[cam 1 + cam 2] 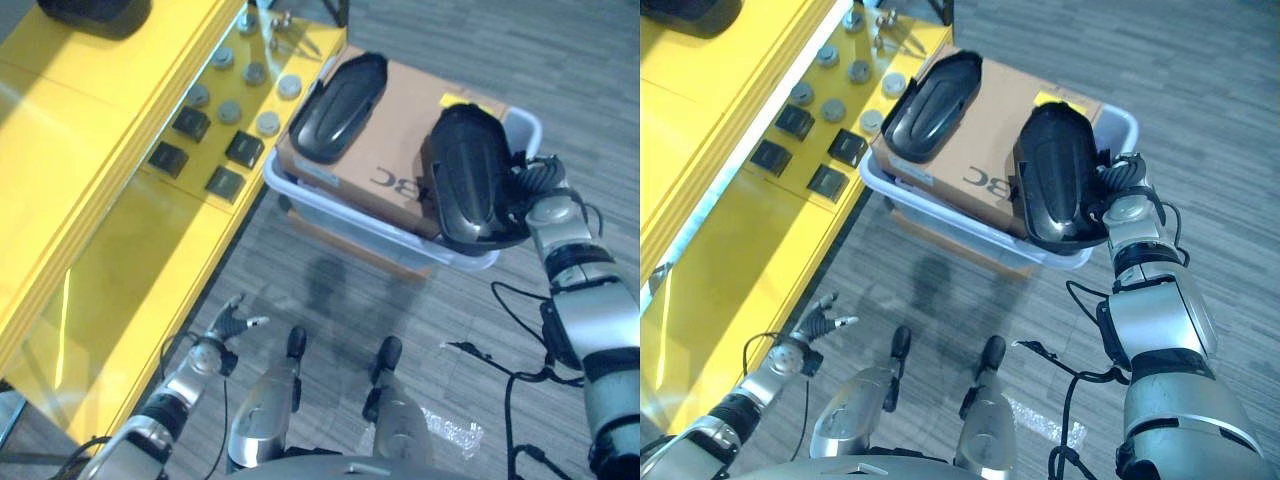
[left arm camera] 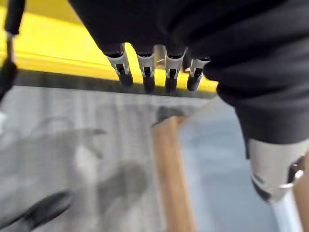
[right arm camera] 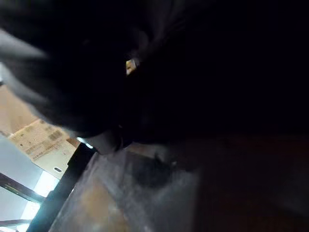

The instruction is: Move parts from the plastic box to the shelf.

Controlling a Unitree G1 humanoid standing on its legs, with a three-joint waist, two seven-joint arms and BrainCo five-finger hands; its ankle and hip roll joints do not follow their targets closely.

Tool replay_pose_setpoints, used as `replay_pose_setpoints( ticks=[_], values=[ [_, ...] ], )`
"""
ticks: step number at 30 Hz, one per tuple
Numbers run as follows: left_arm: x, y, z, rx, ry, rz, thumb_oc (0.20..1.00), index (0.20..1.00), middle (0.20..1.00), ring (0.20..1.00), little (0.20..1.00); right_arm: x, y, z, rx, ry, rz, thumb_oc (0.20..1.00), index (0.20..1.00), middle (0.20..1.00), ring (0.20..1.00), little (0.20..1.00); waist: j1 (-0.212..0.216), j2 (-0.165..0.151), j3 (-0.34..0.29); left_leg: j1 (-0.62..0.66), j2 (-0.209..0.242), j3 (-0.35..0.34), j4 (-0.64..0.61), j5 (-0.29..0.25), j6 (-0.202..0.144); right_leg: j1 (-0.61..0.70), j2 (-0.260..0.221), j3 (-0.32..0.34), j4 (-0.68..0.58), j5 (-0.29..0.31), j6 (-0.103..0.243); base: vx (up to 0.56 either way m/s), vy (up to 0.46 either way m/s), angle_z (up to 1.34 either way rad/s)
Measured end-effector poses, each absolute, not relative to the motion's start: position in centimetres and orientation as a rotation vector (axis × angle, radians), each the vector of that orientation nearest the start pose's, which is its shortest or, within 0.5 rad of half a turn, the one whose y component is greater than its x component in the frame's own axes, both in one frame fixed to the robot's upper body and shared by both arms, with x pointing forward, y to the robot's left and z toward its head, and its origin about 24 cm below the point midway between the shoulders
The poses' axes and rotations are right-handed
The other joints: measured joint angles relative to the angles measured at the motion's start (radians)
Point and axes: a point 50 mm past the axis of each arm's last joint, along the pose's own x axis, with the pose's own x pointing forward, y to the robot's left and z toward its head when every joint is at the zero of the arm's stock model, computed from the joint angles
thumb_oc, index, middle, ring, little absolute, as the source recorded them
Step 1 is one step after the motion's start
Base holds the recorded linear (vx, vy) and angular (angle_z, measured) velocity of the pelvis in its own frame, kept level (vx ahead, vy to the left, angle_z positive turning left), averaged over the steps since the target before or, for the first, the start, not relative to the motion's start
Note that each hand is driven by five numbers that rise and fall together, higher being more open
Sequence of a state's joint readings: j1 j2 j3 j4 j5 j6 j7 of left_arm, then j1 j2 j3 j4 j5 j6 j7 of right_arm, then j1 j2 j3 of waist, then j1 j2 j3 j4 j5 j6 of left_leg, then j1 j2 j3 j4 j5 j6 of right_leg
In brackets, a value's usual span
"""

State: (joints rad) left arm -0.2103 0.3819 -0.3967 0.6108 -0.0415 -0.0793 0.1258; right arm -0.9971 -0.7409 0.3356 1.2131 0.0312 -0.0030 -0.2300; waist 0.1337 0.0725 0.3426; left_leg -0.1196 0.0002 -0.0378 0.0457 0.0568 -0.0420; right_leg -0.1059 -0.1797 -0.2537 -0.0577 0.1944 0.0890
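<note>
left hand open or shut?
Open: the left hand hangs low beside the yellow shelf with fingers straight and spread, holding nothing.

Two parts (image 1: 338, 107) (image 1: 470, 175) on cardboard (image 1: 400, 140) in plastic box (image 1: 525, 125); shelf (image 1: 120, 180) left.

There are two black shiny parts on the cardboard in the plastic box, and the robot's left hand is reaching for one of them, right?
Not quite. It is the right hand beside a black part, as the right eye view shows. The left hand hangs low by the yellow shelf. The other part lies untouched on the cardboard.
</note>
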Motion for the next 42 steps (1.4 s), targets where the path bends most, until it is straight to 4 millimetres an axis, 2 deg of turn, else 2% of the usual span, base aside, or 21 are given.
replay_pose_setpoints(
  ticks=[1,2,3,4,7,9,11,12,13,17,23,34,39,42],
  values=[
    [27.0,18.8,-3.0,0.482,0.323,-0.137,1.0,1.0,1.0,1.0,1.0,37.1,-33.7,16.6,-0.792,0.155,-0.509,0.2,0.2,0.2,0.2,0.2,-0.005,-0.005,-0.012,0.024,0.006,0.011,-0.008,-0.002,0.002,0.018,0.003,0.001,-0.006,0.001,-0.001,0.06,-0.114,-0.24],
    [27.6,19.2,-0.4,0.454,0.232,-0.127,1.0,1.0,1.0,1.0,1.0,37.2,-32.8,16.7,-0.856,0.119,-0.455,0.2,0.2,0.2,0.2,0.2,-0.014,-0.014,-0.015,0.092,0.013,0.019,-0.039,-0.001,0.0,0.074,0.017,0.011,-0.024,0.005,-0.001,0.02,-0.063,-0.28],
    [27.5,19.5,0.3,0.434,0.189,-0.118,1.0,1.0,1.0,1.0,1.0,37.2,-32.1,16.5,-0.89,0.083,-0.419,0.2,0.2,0.2,0.2,0.2,-0.012,-0.02,-0.043,0.106,0.02,0.027,-0.051,-0.004,-0.002,0.081,0.021,0.019,-0.024,-0.001,0.001,0.05,-0.085,-0.35],
    [27.7,19.9,1.5,0.401,0.14,-0.088,1.0,1.0,1.0,1.0,1.0,37.1,-30.6,16.6,-0.937,0.011,-0.355,0.2,0.2,0.2,0.2,0.2,-0.021,-0.032,-0.076,0.126,0.028,0.043,-0.054,-0.013,-0.007,0.093,0.03,0.029,-0.024,-0.008,0.001,0.05,-0.069,-0.33],
    [28.2,19.3,2.5,0.29,0.108,-0.07,1.0,1.0,1.0,1.0,1.0,36.2,-26.8,16.8,-1.037,-0.155,-0.221,0.2,0.2,0.2,0.2,0.2,-0.058,-0.048,-0.12,0.211,0.047,0.072,-0.092,-0.019,-0.013,0.137,0.049,0.054,-0.024,-0.022,-0.002,0.03,-0.062,-0.3],
    [28.1,17.7,2.4,0.166,0.107,-0.082,1.0,1.0,1.0,1.0,1.0,35.3,-25.0,16.1,-1.082,-0.217,-0.146,0.2,0.2,0.2,0.2,0.2,-0.083,-0.061,-0.17,0.23,0.053,0.082,-0.11,-0.02,-0.014,0.144,0.056,0.061,-0.024,-0.031,-0.003,0.0,-0.032,-0.23],
    [28.1,16.1,2.1,0.077,0.121,-0.118,1.0,1.0,1.0,1.0,1.0,35.3,-24.5,15.7,-1.108,-0.218,-0.119,0.2,0.2,0.2,0.2,0.2,-0.102,-0.073,-0.192,0.247,0.057,0.096,-0.122,-0.02,-0.015,0.147,0.059,0.075,-0.024,-0.034,-0.003,-0.01,-0.051,-0.21],
    [28.1,15.3,1.9,-0.005,0.136,-0.126,1.0,1.0,1.0,1.0,1.0,35.2,-24.4,15.5,-1.121,-0.207,-0.119,0.2,0.2,0.2,0.2,0.2,-0.112,-0.077,-0.204,0.252,0.057,0.105,-0.123,-0.02,-0.015,0.147,0.061,0.081,-0.024,-0.032,-0.004,0.01,-0.077,-0.23],
    [28.0,13.7,1.5,-0.15,0.167,-0.136,1.0,1.0,1.0,1.0,1.0,35.2,-23.7,15.1,-1.131,-0.206,-0.113,0.2,0.2,0.2,0.2,0.2,-0.128,-0.079,-0.214,0.268,0.061,0.118,-0.124,-0.021,-0.015,0.155,0.064,0.092,-0.024,-0.032,-0.004,0.0,-0.081,-0.2],
    [28.5,10.0,1.6,-0.393,0.222,-0.206,1.0,1.0,1.0,1.0,1.0,34.9,-20.7,15.6,-1.141,-0.309,-0.049,0.2,0.2,0.2,0.2,0.2,-0.157,-0.068,-0.225,0.303,0.067,0.144,-0.125,-0.034,-0.013,0.176,0.072,0.112,-0.026,-0.048,-0.009,-0.01,-0.051,-0.21],
    [28.7,8.3,1.9,-0.563,0.26,-0.229,1.0,1.0,1.0,1.0,1.0,34.4,-16.9,15.2,-1.114,-0.391,0.062,0.2,0.2,0.2,0.2,0.2,-0.166,-0.051,-0.264,0.321,0.08,0.173,-0.125,-0.037,-0.017,0.178,0.088,0.139,-0.026,-0.044,-0.015,-0.01,-0.027,-0.15],
    [28.2,6.7,1.4,-0.677,0.331,-0.253,1.0,1.0,1.0,1.0,1.0,33.8,-13.7,14.3,-1.064,-0.418,0.182,0.2,0.2,0.2,0.2,0.2,-0.155,-0.052,-0.265,0.317,0.082,0.17,-0.125,-0.035,-0.019,0.18,0.091,0.137,-0.024,-0.037,-0.013,-0.02,-0.006,0.0],
    [28.2,6.7,1.4,-0.678,0.331,-0.252,1.0,1.0,1.0,1.0,1.0,33.0,-11.6,14.2,-1.04,-0.459,0.266,0.2,0.2,0.2,0.2,0.2,-0.152,-0.053,-0.265,0.313,0.083,0.165,-0.125,-0.033,-0.024,0.181,0.09,0.133,-0.024,-0.036,-0.015,0.0,-0.002,0.02],
    [28.3,7.1,1.3,-0.669,0.328,-0.245,1.0,1.0,1.0,1.0,1.0,32.9,-11.5,14.1,-1.04,-0.447,0.295,0.2,0.2,0.2,0.2,0.2,-0.143,-0.053,-0.266,0.313,0.082,0.159,-0.125,-0.033,-0.024,0.182,0.089,0.13,-0.024,-0.036,-0.016,0.0,-0.005,0.05]
  ],
)
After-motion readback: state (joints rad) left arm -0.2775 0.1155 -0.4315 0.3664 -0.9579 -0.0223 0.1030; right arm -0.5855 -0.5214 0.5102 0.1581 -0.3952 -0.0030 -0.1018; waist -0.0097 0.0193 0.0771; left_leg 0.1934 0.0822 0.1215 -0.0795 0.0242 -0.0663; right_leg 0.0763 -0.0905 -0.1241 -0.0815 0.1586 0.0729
